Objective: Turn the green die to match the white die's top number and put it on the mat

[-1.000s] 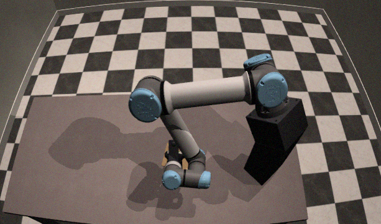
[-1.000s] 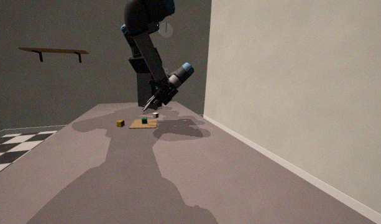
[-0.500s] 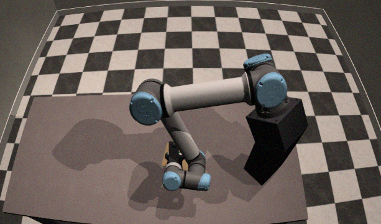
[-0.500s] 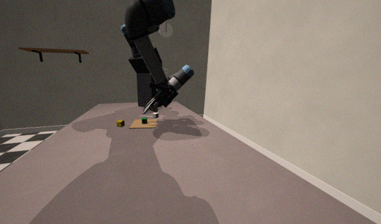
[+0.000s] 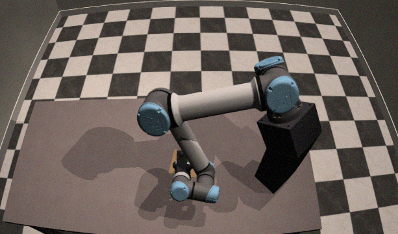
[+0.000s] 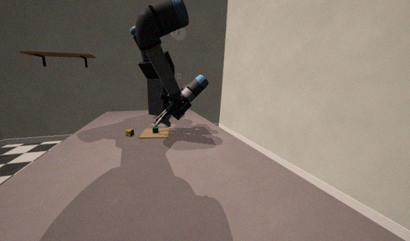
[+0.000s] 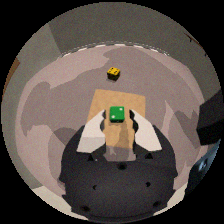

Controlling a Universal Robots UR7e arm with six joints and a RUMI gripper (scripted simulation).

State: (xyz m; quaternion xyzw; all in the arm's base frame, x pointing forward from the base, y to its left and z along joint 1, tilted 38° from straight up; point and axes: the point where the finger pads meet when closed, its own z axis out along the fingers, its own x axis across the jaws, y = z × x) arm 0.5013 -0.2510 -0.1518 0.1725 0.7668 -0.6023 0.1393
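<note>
With our claw [image 5: 183, 155] [image 6: 155, 125] [image 7: 117, 110] partly open around the green die [image 6: 155, 130] [image 7: 117, 114], we could tip it if a finger catches an edge.

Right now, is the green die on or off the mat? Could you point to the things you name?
On: the green die [image 6: 155, 130] [image 7: 117, 114] has mat [image 6: 144, 135] [image 7: 102, 97] visible around it.

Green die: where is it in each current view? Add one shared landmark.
Top: only a sliver of green shows beside the pincer, mostly hidden.
Exterior: left of centre, just below mid-height.
Wrist: near centre.
Shared landmark: tan mat.
</note>
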